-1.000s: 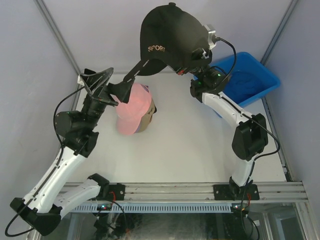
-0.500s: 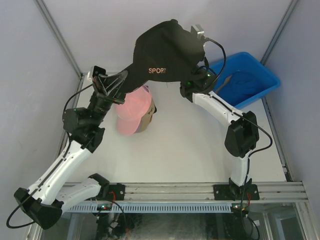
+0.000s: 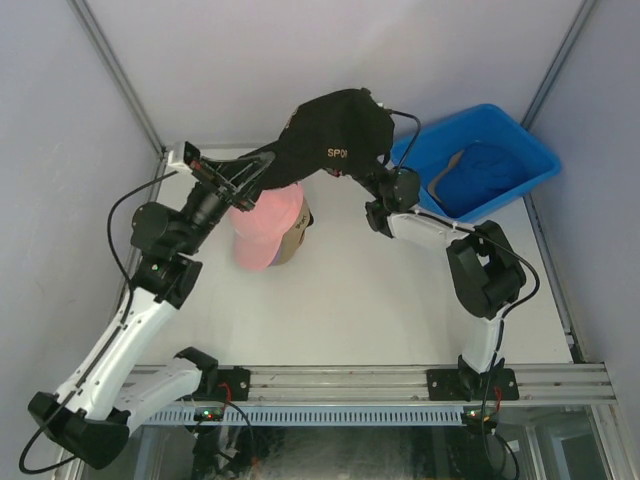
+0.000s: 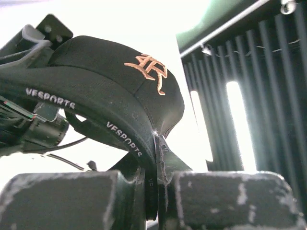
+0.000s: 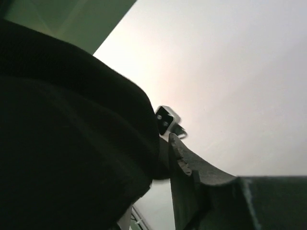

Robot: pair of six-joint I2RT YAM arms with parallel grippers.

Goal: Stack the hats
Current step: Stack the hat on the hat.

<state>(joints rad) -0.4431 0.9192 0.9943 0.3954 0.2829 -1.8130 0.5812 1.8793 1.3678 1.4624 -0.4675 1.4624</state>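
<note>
A black hat (image 3: 335, 130) with orange lettering hangs in the air above the back of the table. My left gripper (image 3: 258, 170) is shut on its brim; the left wrist view shows the brim edge (image 4: 120, 132) pinched between the jaws of the left gripper (image 4: 157, 160). My right gripper (image 5: 162, 155) is tucked under the crown at the hat's right side. One of its fingers (image 5: 180, 163) shows against the fabric and the other is hidden. Below, a pink hat (image 3: 268, 222) lies on a tan hat (image 3: 299, 232).
A blue bin (image 3: 520, 140) stands at the back right with a blue hat (image 3: 485, 165) inside. Grey walls close the table at the back and sides. The right arm's elbow (image 3: 485, 275) sits over the table's right half.
My left gripper has shut on the black hat's brim. Both arms have brought the hat lower and toward the pink hat. The right arm has folded down.
</note>
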